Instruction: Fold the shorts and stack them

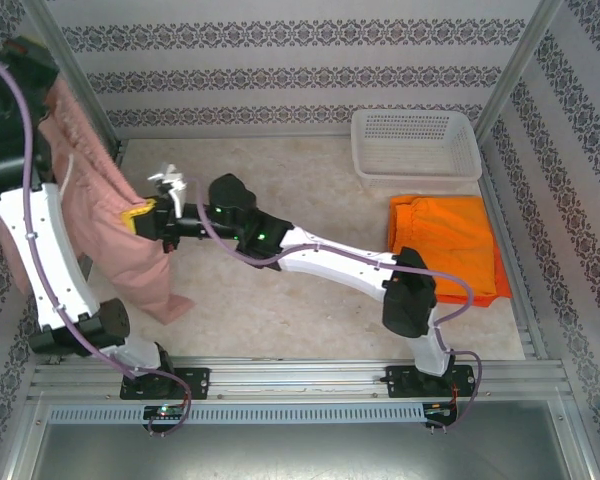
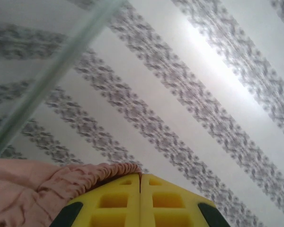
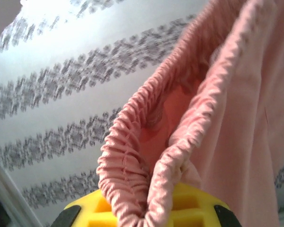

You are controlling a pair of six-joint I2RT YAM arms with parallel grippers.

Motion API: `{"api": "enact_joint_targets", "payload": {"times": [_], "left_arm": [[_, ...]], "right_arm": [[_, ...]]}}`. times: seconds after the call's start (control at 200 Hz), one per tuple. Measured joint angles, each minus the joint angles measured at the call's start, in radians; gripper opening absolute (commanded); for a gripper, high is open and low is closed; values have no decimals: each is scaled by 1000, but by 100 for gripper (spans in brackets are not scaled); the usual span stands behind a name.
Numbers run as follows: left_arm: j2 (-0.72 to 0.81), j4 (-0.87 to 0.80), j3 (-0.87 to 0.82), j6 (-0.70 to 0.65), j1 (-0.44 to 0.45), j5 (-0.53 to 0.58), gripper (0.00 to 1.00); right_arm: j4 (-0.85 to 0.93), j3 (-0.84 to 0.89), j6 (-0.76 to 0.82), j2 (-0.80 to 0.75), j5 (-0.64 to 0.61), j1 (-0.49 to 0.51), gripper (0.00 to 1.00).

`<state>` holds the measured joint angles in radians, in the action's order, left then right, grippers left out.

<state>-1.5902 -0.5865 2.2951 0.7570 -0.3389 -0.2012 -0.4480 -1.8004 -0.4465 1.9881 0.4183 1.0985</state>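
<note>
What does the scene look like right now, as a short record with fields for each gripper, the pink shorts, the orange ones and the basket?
left gripper: shut on the pink shorts' waistband, high at the left
right gripper: shut on the same waistband, lower, over the table
pink shorts: hanging between both grippers, lowest leg end appears to reach the table
orange shorts: folded, lying flat at the right, just in front of the basket
basket: white, far right corner, nothing seen inside
</note>
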Motion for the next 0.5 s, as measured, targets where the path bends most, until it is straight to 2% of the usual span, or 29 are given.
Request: {"api": "enact_joint_targets", "payload": {"times": [0.115,0.32,0.365,0.405,0.465,0.5], "left_arm": [[-149,-29,126,-71,203,38,0],[-460,-27,137,-158,468,86,0],[-544,-21,137,-181,523,95,4],[-615,-11,138,-197,565,99,11],[-725,6,153,-209,626,98,35],[-796,31,177,-214,658,95,44]], "right_arm": [[-111,280,-154,-127,-114,-56,0],[-174,787,-383,-367,-408,-112,0],[-161,886,-436,-412,-466,-116,8],[-150,981,-497,-451,-517,-123,20],[-136,1112,-578,-495,-570,-135,35],[-117,1183,-624,-514,-586,-137,46]]}}
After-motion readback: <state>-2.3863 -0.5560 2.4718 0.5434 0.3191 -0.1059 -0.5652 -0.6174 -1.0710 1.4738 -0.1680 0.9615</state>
